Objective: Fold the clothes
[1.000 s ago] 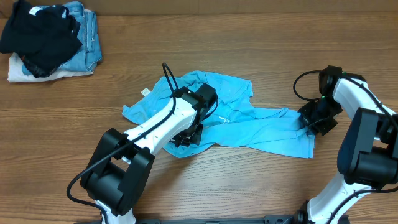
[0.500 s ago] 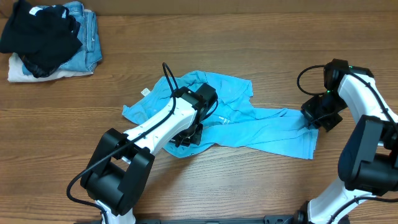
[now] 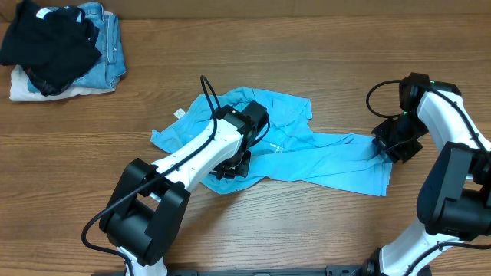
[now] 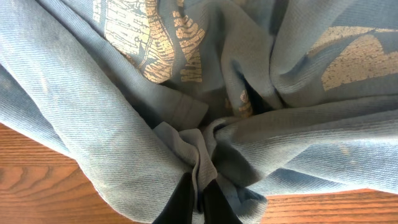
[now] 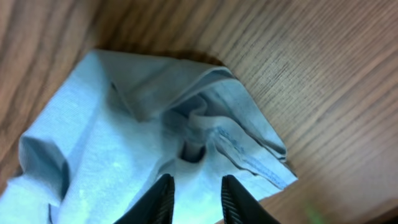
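Barely altered since a second ago, the shirt lies crumpled at the middle of the table, sky-blue with pale print. Only the right gripper has been raised slightly, its fingers narrowly parted over a bunched corner. A fold is pinched tight by the left gripper. Flattening is judged in hand; that corner must be regripped and drawn out.

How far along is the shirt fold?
Done: nothing folded; the T-shirt lies crumpled on the table. In hand: left gripper pinches a bunch near its middle; right gripper is open at its right corner. Left: flatten it, then every fold.
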Robot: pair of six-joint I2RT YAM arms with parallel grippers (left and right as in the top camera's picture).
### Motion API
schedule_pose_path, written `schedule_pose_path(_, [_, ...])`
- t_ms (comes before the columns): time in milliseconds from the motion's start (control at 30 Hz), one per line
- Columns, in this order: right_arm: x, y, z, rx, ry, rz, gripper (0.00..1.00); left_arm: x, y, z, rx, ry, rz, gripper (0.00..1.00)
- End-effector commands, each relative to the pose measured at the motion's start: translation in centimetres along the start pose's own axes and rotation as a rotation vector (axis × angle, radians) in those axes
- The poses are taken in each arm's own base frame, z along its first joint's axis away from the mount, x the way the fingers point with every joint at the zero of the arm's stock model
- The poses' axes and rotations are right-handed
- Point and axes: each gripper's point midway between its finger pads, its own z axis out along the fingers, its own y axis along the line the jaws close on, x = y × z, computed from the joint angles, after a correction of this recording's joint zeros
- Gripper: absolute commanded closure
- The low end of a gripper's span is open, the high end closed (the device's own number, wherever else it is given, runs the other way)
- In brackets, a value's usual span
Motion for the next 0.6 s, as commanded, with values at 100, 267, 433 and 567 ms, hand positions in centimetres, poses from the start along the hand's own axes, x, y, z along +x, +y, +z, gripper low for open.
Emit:
schedule_pose_path(100, [0.8,1.3,0.4,-0.029,-0.033,-0.038,0.57,-0.7,-0.2,-0.5,0.005,-0.022,-0.017,0.96])
schedule_pose_path(267, [1.1,1.0,1.2,-0.017,-0.033,-0.021,0.56,-0.7,-0.1,-0.5,0.004,-0.021,-0.017,0.96])
schedule_pose_path(433, [0.9,1.1,1.2,-0.02,-0.037,-0.02,0.57,-0.7,-0.1,-0.5,0.004,-0.022,-0.017,0.96])
schedule_pose_path(567, [0.7,0.7,1.3,0.002,-0.055,-0.019,0.56,-0.7,-0.1,-0.5,0.004,-0.022,-0.017,0.96])
